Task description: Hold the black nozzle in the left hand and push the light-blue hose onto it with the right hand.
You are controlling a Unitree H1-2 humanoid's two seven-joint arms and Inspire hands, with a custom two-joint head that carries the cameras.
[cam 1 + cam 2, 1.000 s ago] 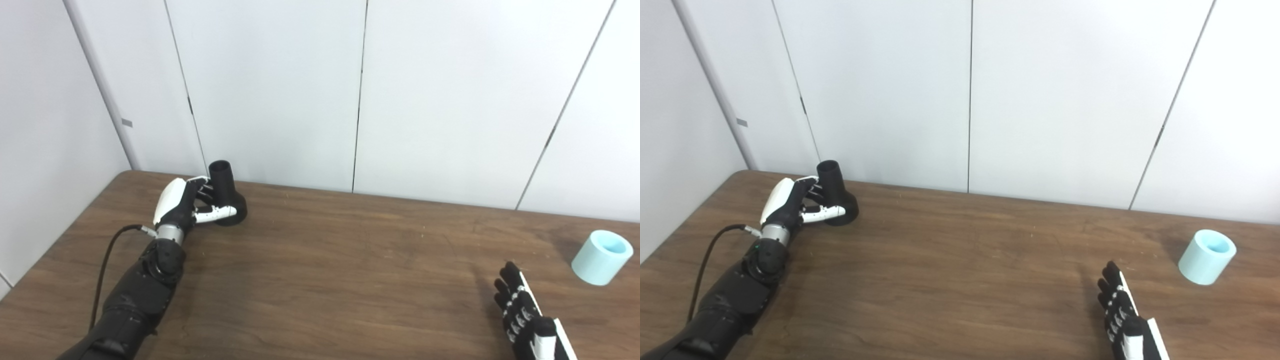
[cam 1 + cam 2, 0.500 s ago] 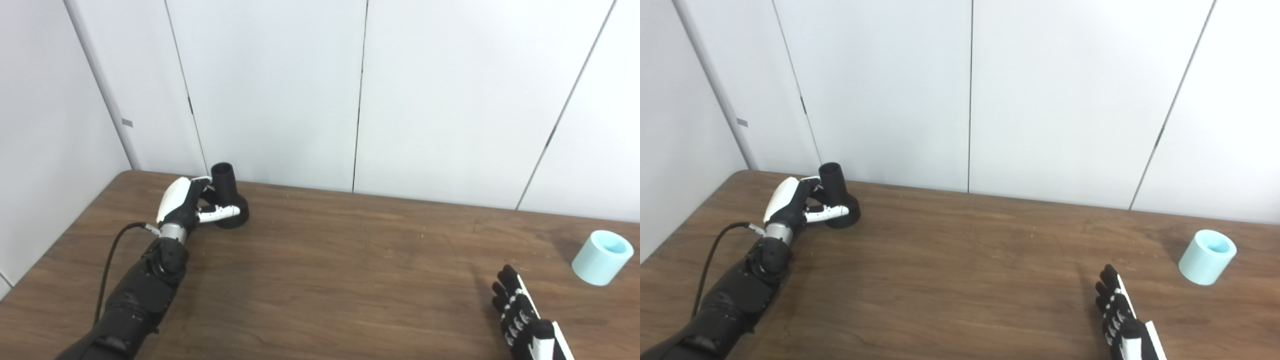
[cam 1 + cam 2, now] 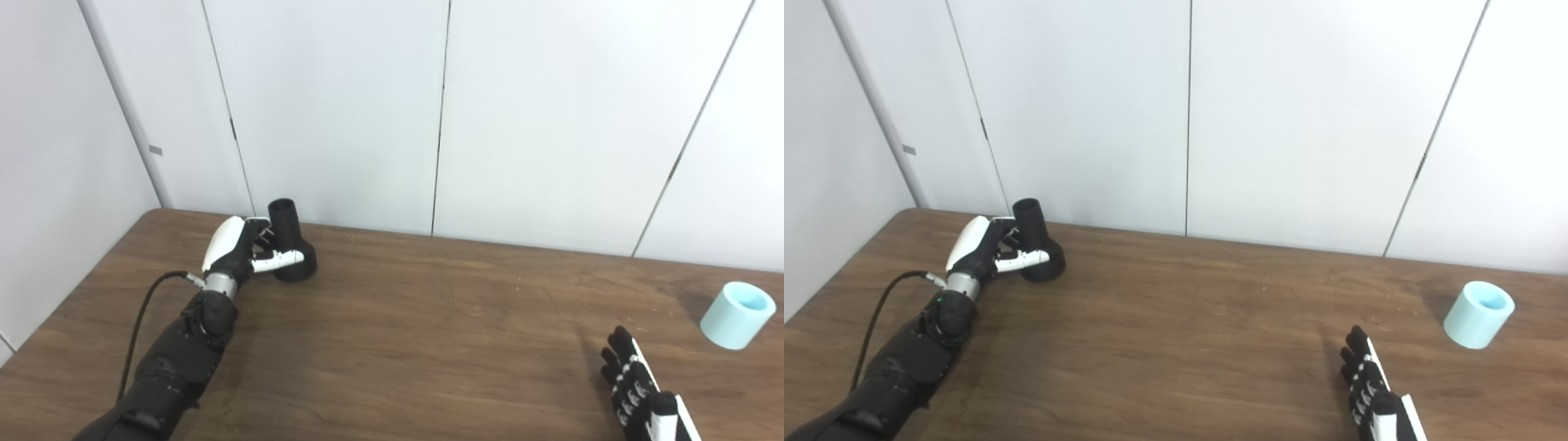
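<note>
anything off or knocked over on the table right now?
Nothing damaged or spilled. The light-blue hose sits tilted near the table's right edge, untouched, apart from the open right hand. The black nozzle leans slightly in the left hand's grip, its wide end down.

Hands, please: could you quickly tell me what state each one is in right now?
Left hand: shut on the black nozzle.
Right hand: open, holding nothing, apart from the light-blue hose.

Twin head views (overlapping), downward over table [image 3: 392, 343]
</note>
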